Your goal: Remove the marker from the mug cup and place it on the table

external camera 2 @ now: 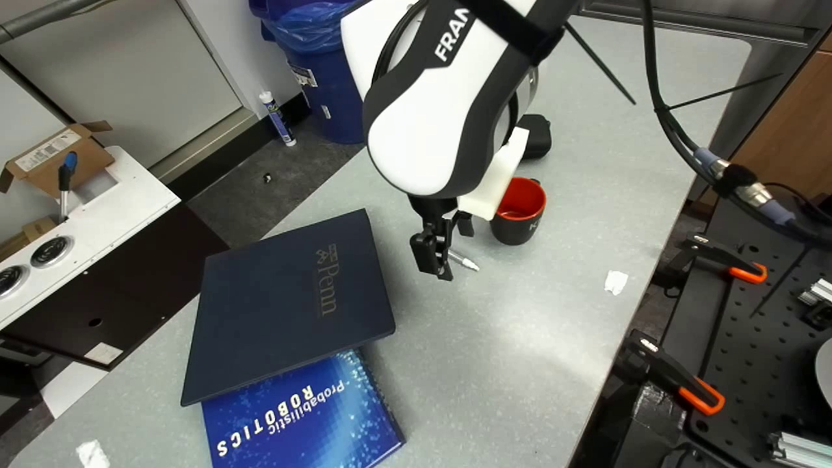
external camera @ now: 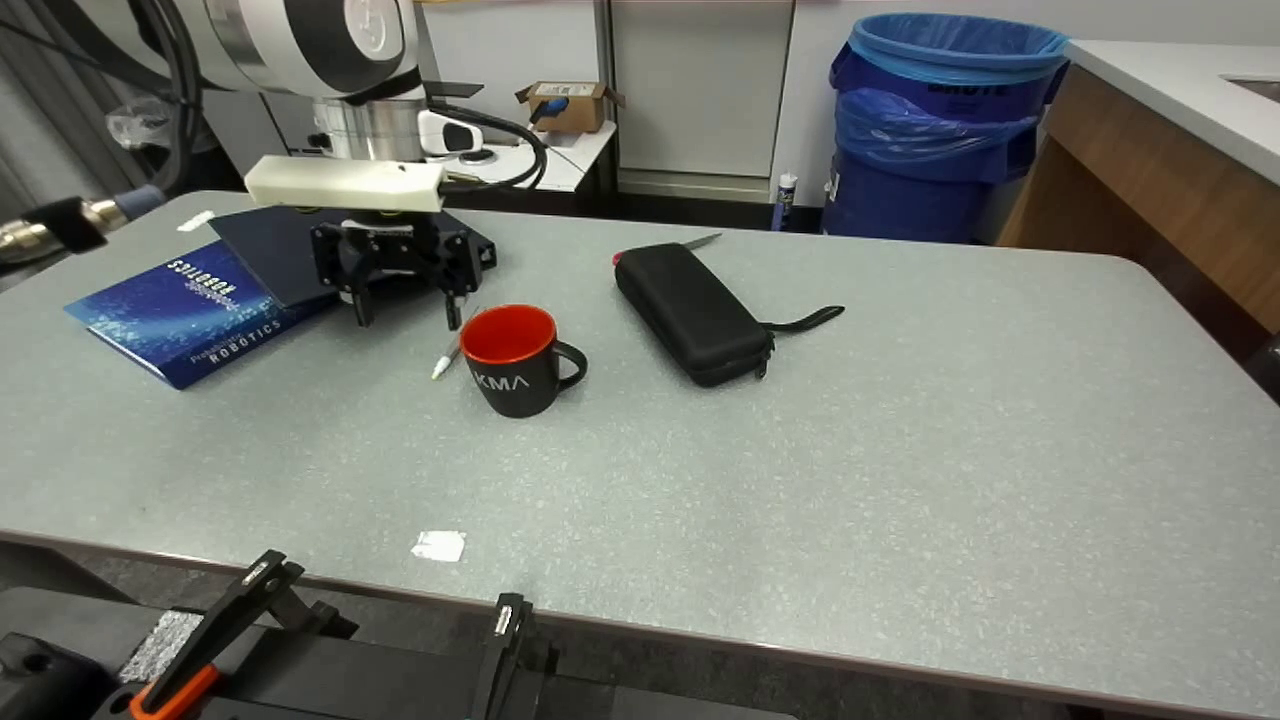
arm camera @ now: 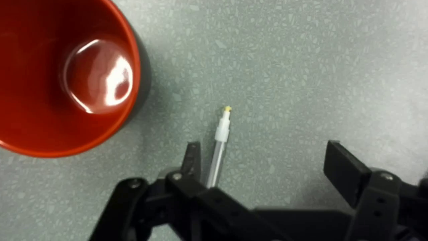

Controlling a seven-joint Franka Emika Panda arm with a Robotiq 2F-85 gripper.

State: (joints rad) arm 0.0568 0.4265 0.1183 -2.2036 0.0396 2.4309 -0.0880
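The marker (external camera: pixel 447 360) lies on the grey speckled table (external camera: pixel 850 480), close beside the mug cup (external camera: pixel 522 388). It also shows in an exterior view (external camera 2: pixel 465 261) and in the wrist view (arm camera: pixel 219 147), where its lower end is hidden behind my gripper. The mug stands upright, black outside and red inside, and its visible inside (arm camera: pixel 40 100) holds nothing. My gripper (external camera: pixel 408 320) is open and empty above the table, beside the mug. In the wrist view my gripper's fingers (arm camera: pixel 264 159) are wide apart, and the marker shows between them, nearer the left finger.
A black zip case (external camera: pixel 695 315) with a strap lies beyond the mug. A blue book (external camera 2: pixel 305 416) lies partly under a dark Penn folder (external camera 2: pixel 292 305) on the gripper's far side from the mug. Clamps (external camera: pixel 505 640) line the table's edge.
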